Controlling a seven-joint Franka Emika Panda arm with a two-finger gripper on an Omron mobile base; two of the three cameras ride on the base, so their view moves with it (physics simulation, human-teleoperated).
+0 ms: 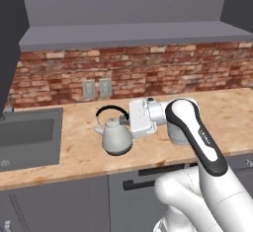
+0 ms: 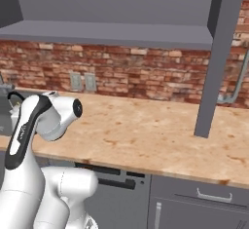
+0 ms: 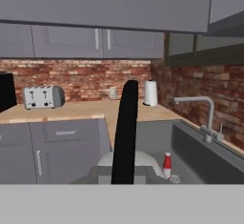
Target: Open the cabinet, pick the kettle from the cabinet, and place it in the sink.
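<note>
Pale wooden counter (image 1: 163, 152) under brick backsplash (image 1: 148, 68). Kettle (image 1: 116, 136) above the counter, right of sink (image 1: 29, 137), handle pinched in closed gripper (image 1: 124, 122). Hand view: toaster (image 3: 44, 96), paper-towel roll (image 3: 150, 93), faucet (image 3: 202, 116).

The scene is evenly and softly lit from above, with no glare seen on the counter (image 1: 163, 149) and only a faint shadow cast beneath the kettle (image 1: 116, 138). The undersides of the upper cabinets (image 3: 105, 1), toward 12 o'clock in each view, are left dim, and the sink (image 3: 190, 147) basin is shaded darker than the brick wall (image 1: 148, 68). All pictures are rendered flat and slightly soft, without edge distortion, and the near black handle (image 3: 125, 132) at 6 o'clock in the hand view is shown as a plain dark silhouette.
</note>
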